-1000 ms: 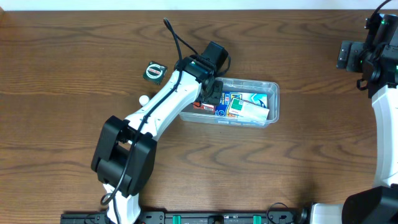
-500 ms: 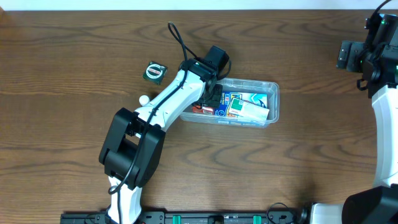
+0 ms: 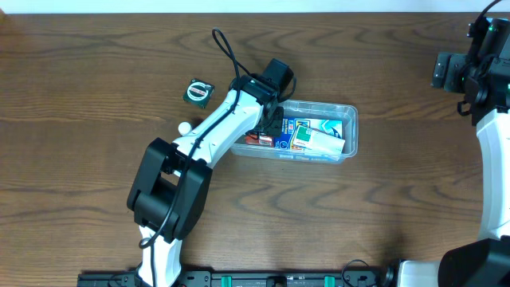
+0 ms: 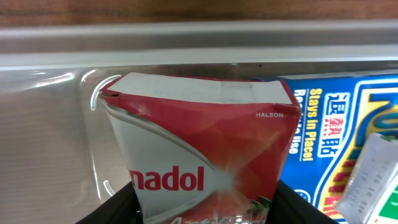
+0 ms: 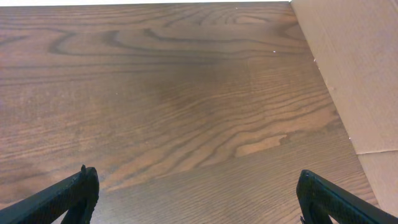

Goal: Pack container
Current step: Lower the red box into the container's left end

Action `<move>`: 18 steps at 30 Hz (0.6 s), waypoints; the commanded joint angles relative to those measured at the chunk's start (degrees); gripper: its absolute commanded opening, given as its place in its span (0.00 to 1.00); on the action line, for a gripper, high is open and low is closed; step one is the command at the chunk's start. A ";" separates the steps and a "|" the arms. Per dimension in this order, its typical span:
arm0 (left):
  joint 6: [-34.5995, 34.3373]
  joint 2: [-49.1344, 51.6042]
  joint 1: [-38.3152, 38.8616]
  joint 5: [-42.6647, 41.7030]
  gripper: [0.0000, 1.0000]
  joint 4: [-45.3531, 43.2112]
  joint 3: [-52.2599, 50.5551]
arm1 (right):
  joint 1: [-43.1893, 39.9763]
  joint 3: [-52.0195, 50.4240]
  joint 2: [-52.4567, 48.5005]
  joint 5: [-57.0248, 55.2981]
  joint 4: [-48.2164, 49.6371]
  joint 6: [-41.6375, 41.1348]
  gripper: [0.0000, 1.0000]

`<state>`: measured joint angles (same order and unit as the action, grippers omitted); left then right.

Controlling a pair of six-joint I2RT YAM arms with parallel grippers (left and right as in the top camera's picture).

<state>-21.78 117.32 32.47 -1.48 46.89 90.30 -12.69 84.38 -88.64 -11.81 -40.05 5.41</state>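
Observation:
The clear plastic container [image 3: 351,119] lies at the table's middle, holding a blue box [image 3: 293,129] and a white box [image 3: 328,143]. My left gripper [image 3: 269,127] reaches into the container's left end, shut on a red and white Panadol box [image 4: 205,146], which shows small in the overhead view [image 3: 259,139]. In the left wrist view the box sits between my fingers, close to the container's wall [image 4: 50,130], with the blue box [image 4: 336,130] to its right. My right gripper [image 5: 196,193] is open and empty above bare table at the far right.
A small dark green square box with a white ring on it lies left of the container. A small white ball [image 3: 184,127] lies beside my left arm. A cardboard panel [image 5: 354,68] stands at the right in the right wrist view.
My left arm lowered slightly, further into the container's left end, with the red and white box. The right arm has not moved.

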 commanded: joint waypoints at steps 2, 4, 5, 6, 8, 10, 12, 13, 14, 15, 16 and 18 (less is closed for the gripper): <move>-2.56 2.34 0.09 0.59 0.54 0.26 -0.74 | -0.48 -0.11 0.13 -0.20 -0.07 -0.66 0.99; -2.56 2.67 0.09 0.59 0.54 0.37 -0.74 | -0.48 -0.13 0.13 -0.20 -0.07 -0.66 0.99; -2.56 2.73 0.09 0.52 0.54 0.37 -0.81 | -0.48 -0.11 0.13 -0.20 -0.07 -0.66 0.99; -2.56 2.73 0.09 0.48 0.54 0.35 -0.83 | -0.48 -0.13 0.13 -0.20 -0.07 -0.66 0.99; -2.56 2.73 0.09 0.48 0.54 0.35 -0.83 | -0.48 -0.13 0.13 -0.20 -0.07 -0.66 0.99; -2.56 2.73 0.09 0.48 0.54 0.35 -0.83 | -0.48 -0.13 0.13 -0.20 -0.07 -0.66 0.99; -2.56 2.73 0.09 0.48 0.55 0.35 -0.83 | -0.48 -0.11 0.13 -0.20 -0.07 -0.66 0.99; -2.56 2.73 0.09 0.48 0.55 0.33 -0.83 | -0.48 -0.11 0.13 -0.20 -0.07 -0.66 0.99; -2.56 2.73 0.09 0.48 0.55 0.33 -0.83 | -0.48 -0.13 0.13 -0.20 -0.07 -0.66 0.99; -2.56 2.71 0.09 0.48 0.55 0.33 -0.83 | -0.48 -0.13 0.13 -0.20 -0.07 -0.66 0.99; -2.56 2.73 0.09 0.48 0.55 0.35 -0.83 | -0.48 -0.13 0.13 -0.20 -0.07 -0.66 0.99; -2.56 2.73 0.09 0.48 0.55 0.33 -0.83 | -0.48 -0.13 0.13 -0.20 -0.07 -0.66 0.99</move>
<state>-23.86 119.39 32.47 -1.48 46.94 90.30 -12.69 84.38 -88.64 -11.81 -40.05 5.41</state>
